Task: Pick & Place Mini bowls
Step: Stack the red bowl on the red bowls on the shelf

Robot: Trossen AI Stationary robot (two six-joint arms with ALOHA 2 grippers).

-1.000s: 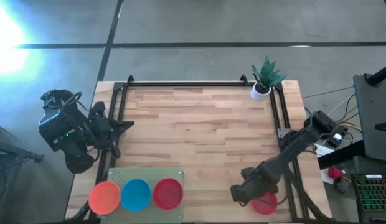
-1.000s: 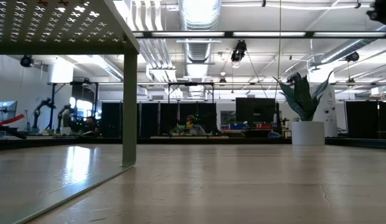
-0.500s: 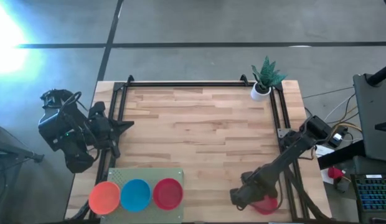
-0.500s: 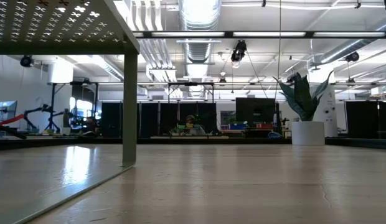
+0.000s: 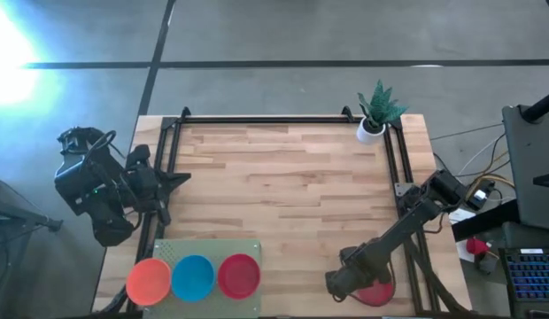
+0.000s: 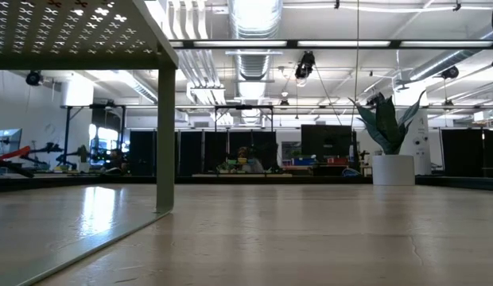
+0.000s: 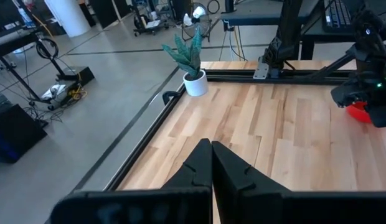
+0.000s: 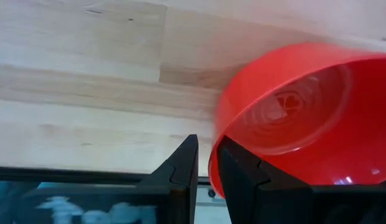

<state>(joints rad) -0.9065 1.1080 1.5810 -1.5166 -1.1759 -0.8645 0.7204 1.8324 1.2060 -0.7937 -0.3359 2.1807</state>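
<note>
The pale wooden slatted table [image 5: 283,186], framed by black rails, carries everything here. At its near left corner lies a flat grey-green perforated rectangular tray [image 5: 208,248]; three small round plastic mini bowls sit in a row along the tray's near edge, the orange bowl [image 5: 148,280] leftmost and partly over the tray's left end, the blue bowl [image 5: 193,276] in the middle touching it, and a red bowl [image 5: 239,275] at the tray's right end. Well to the right of the tray, at the table's near right edge, the right gripper [image 5: 345,282] has its two dark fingers slightly parted around the rim of another red mini bowl [image 8: 305,118], which is tilted. The left gripper [image 7: 211,163] rests clenched and empty just beyond the tray's far left corner. The small white pot with a green plant [image 5: 374,117] stands diagonally across the table from the tray, at the far right corner.
</note>
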